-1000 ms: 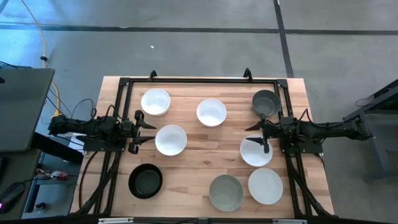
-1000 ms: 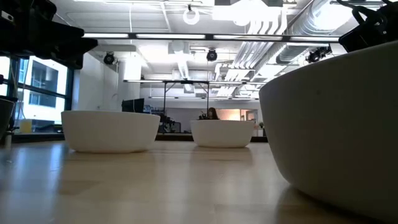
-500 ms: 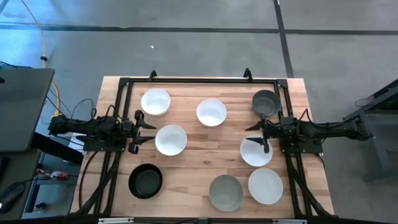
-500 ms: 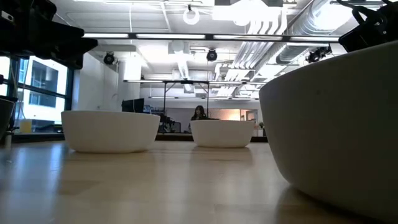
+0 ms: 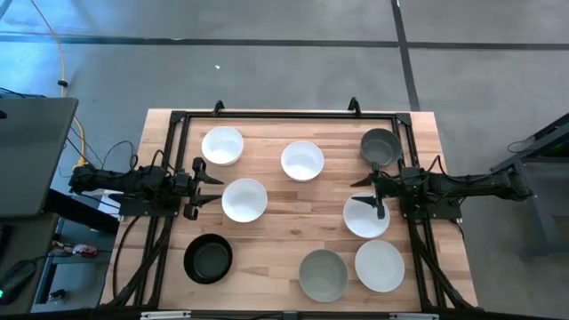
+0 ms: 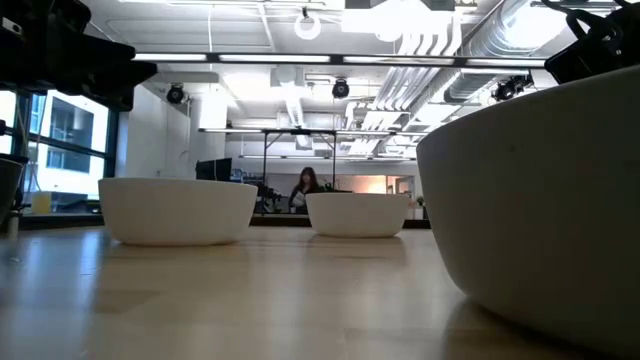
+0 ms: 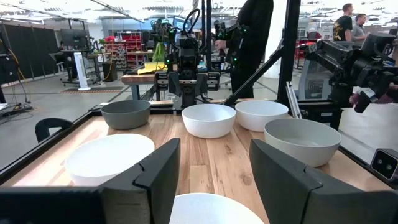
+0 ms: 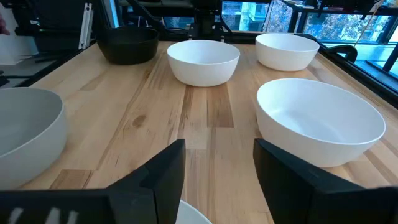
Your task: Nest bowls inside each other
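Note:
Eight bowls stand on their bases on the wooden table. Five are white, two are grey, and one is black. My left gripper is open at the left edge of the middle-left white bowl, whose rim shows between its fingers. My right gripper is open over the far edge of the right white bowl. Neither gripper holds anything.
A black metal frame runs along the table's far, left and right edges. In the low view a grey bowl stands close to the camera, and two white bowls stand farther off. People stand in the room beyond.

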